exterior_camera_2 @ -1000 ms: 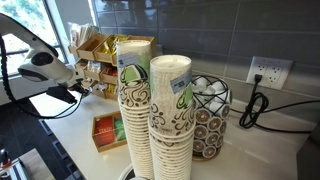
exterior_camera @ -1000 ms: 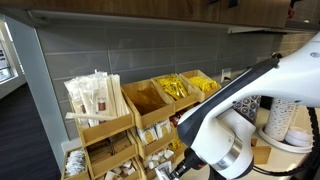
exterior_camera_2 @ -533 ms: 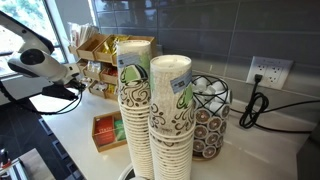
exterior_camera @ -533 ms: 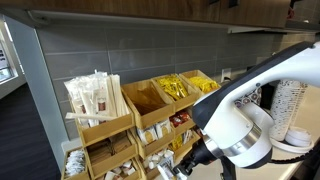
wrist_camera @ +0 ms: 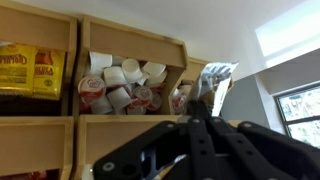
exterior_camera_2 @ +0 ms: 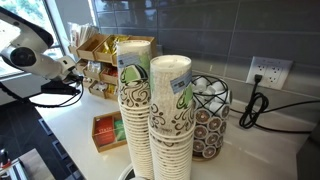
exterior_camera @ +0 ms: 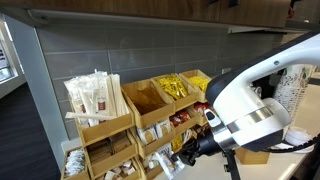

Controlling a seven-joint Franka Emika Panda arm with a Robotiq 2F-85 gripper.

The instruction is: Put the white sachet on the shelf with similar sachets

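Gripper (wrist_camera: 197, 112): closed on white sachet (wrist_camera: 217, 76), pinched at its lower end.
Shelf (exterior_camera: 108, 131): worktop's back edge, against wall.
Creamer cups (wrist_camera: 120, 85): shelf bin beside sachet.

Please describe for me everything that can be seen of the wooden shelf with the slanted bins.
The shelf is a rack of light, bamboo-like wood with stepped tiers of slanted, open-front bins. It stands upright before the grey tiled wall. In an exterior view its top tier holds long white-wrapped sticks at one end and yellow packets further along. The wrist view shows small round cups heaped in one bin. The robot arm hides the rack's lower right part.
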